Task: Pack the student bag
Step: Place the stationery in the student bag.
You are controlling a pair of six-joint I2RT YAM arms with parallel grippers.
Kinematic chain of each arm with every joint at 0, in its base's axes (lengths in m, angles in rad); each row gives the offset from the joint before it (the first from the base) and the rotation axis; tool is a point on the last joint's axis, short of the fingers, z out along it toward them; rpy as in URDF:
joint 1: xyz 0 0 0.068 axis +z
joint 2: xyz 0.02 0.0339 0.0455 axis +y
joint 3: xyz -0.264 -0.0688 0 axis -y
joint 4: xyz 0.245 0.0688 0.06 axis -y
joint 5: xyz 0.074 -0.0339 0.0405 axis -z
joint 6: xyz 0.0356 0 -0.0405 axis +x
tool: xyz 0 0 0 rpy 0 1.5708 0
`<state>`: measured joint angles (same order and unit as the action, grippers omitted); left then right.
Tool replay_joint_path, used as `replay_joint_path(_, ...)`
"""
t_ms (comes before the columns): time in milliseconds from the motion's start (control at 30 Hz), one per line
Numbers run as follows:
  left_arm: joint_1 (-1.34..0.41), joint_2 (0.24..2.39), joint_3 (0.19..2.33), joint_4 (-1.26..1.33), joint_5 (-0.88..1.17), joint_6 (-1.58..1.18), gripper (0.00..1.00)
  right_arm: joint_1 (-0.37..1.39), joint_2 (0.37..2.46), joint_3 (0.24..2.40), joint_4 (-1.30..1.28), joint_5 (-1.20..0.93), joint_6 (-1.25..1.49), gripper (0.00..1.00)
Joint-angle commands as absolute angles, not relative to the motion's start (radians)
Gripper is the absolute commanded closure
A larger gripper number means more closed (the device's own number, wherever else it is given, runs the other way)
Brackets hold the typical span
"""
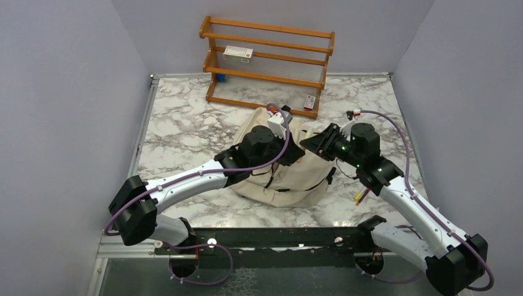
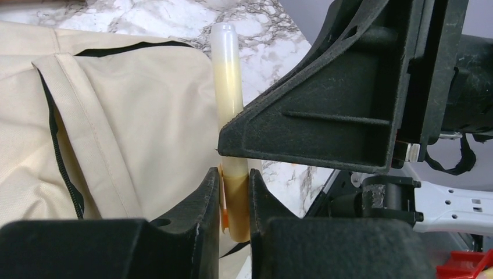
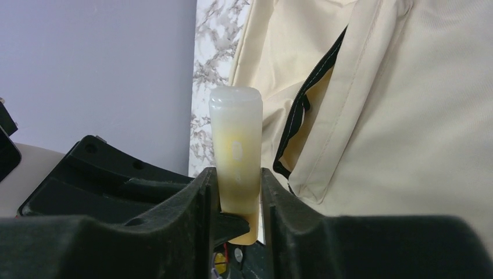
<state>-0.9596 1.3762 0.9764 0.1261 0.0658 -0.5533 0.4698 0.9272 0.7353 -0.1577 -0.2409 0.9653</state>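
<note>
We found the left gripper (image 2: 234, 187) and the right gripper (image 3: 239, 195) each pinching the same translucent yellowish tube (image 2: 227, 75), jaws pressed against it. The student bag (image 1: 290, 179) lay mid-table on the marble table (image 1: 185, 129), just beneath them.

One beige fabric backpack (image 1: 290, 179), one orange wooden slatted rack (image 1: 269, 43), one translucent yellowish plastic tube (image 2: 228, 75), two small white-and-red boxes (image 1: 238, 53) (image 1: 309, 102), one small blue block (image 1: 219, 78).
</note>
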Motion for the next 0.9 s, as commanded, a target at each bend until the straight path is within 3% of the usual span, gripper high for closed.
replay_joint_path(0,-0.977,1.366,0.987,0.165,0.14,-0.538,0.98,0.476,0.905,0.789,-0.173,-0.193,0.922,0.58)
replay_joint_path(133,-0.977,1.343,0.981,0.137,0.165,-0.469,1.0,0.476,0.897,0.854,-0.291,-0.123,0.844,0.38)
replay_joint_path(267,-0.977,1.309,0.965,0.07,0.194,-0.349,1.0,0.476,0.917,0.943,-0.419,-0.088,0.767,0.3)
replay_joint_path(500,-0.976,1.263,0.975,-0.112,0.292,-0.16,1.0,0.474,0.945,1.067,-0.559,-0.105,0.581,0.25)
replay_joint_path(867,-0.974,1.13,0.916,-0.198,0.434,-0.015,1.0,0.464,1.037,1.184,-0.73,-0.501,0.248,0.27)
